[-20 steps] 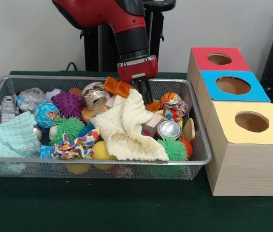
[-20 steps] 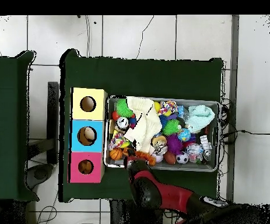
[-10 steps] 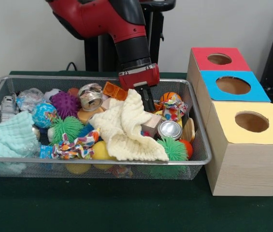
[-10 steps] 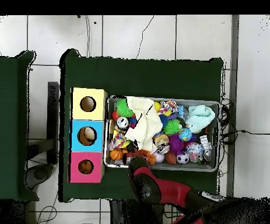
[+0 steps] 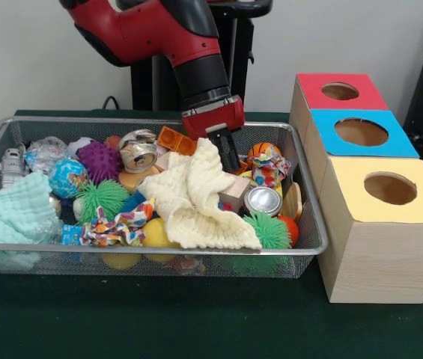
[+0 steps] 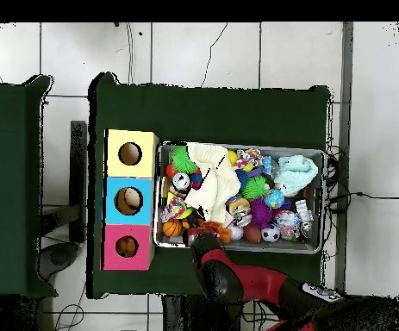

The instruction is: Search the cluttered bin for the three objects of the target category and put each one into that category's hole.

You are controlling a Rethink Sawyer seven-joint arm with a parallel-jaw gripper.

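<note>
The wire mesh bin (image 5: 159,122) is full of mixed toys; it also shows in the overhead view (image 6: 237,146). My gripper (image 5: 230,155) reaches down into its far middle part, just behind a cream cloth (image 5: 196,198), and the cloth hides its tip. In the overhead view the gripper (image 6: 204,234) is at the bin's lower left. A round orange thing with black stripes (image 5: 263,149) lies just right of the gripper; I cannot tell whether it is the tiger. The red box's hole (image 5: 340,91) is at the far right, outside the bin.
The blue box (image 5: 361,132) and the yellow box (image 5: 390,188) stand in a row in front of the red one. An orange block (image 5: 177,140) and a crushed can (image 5: 138,149) lie left of the gripper. A mint cloth (image 5: 13,213) fills the bin's left end.
The arm has swung a little to the left above and the gripper has sunk slightly lower behind the cream cloth. The can and the orange block have shifted slightly left.
</note>
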